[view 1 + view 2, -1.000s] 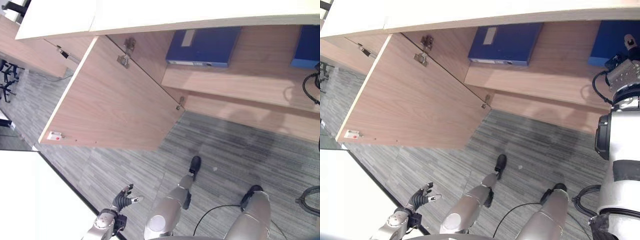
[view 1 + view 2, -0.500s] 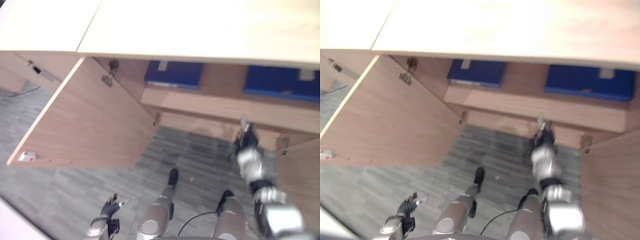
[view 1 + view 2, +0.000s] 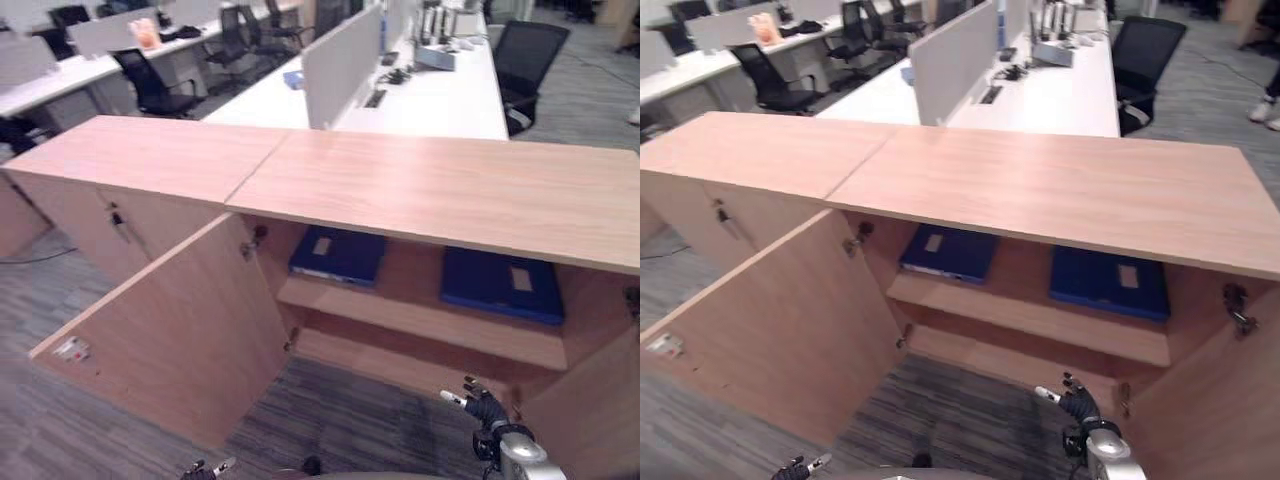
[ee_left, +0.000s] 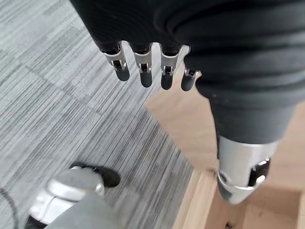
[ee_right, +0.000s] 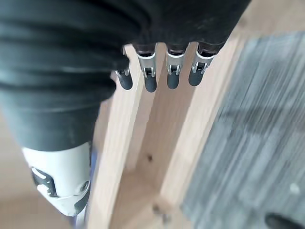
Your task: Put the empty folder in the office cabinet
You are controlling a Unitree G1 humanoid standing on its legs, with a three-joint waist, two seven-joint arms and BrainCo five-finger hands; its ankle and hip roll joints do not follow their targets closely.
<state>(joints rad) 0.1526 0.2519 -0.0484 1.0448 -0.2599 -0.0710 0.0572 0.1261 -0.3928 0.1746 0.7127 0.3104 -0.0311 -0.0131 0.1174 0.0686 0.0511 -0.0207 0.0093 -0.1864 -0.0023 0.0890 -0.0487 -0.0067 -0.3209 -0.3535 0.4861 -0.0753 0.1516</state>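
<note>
In the left eye view, the cabinet (image 3: pixel 420 190) stands open, with two blue folders lying flat on its upper shelf (image 3: pixel 420 325). The left folder (image 3: pixel 338 255) and the right folder (image 3: pixel 503 283) each carry a pale label, but the writing on it is too small to read. The right hand (image 3: pixel 478 405) hangs low in front of the cabinet, below the shelf, and it holds nothing. The right folder lies above this hand and further back, with its long side along the shelf edge. A small white piece with a red mark (image 3: pixel 72 349) sits on the open left door (image 3: pixel 180 330); I cannot make out what it is or read anything on it.

In the right eye view, the left hand (image 3: pixel 800 466) shows at the bottom edge, well away from both folders, so the right hand is clearly the nearer one. I judge that a folder is already in the cabinet, and I cannot tell which of the two is the empty one.

In the left wrist view, the fingers (image 4: pixel 145 71) of the left hand are straight and relaxed above the grey carpet (image 4: pixel 57 109), with nothing between them.

In the right wrist view, the fingers (image 5: pixel 159 71) of the right hand are also straight and free, pointing toward the wooden edge of the cabinet.
</note>
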